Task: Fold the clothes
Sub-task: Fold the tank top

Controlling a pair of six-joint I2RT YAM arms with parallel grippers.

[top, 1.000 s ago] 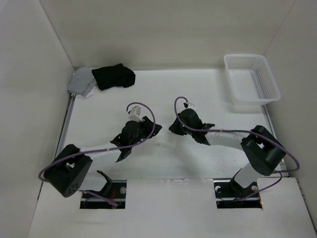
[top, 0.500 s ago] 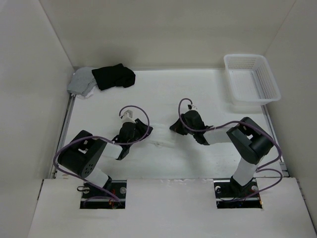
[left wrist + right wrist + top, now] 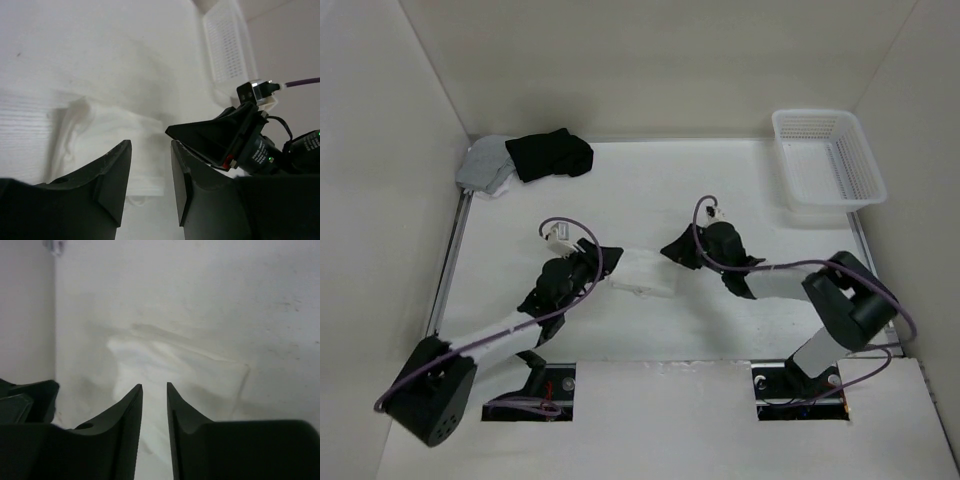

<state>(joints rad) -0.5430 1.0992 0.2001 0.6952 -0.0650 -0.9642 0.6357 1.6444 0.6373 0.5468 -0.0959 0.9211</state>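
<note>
Just loosened on the right gripper [image 3: 154, 387], jaws now slightly parted and empty, with the folded white top [image 3: 645, 272] lying just ahead of them, left gripper [image 3: 150, 146] spread and bare at its other edge, so probably one fold laid down.

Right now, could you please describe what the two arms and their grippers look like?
The left arm and right arm each have white links between bulky black joint housings. A thin purple cable loops along each to a small white connector near the wrist. The left gripper and right gripper are matte black, with two flat, wedge-shaped jaws tapering to the tips.
</note>
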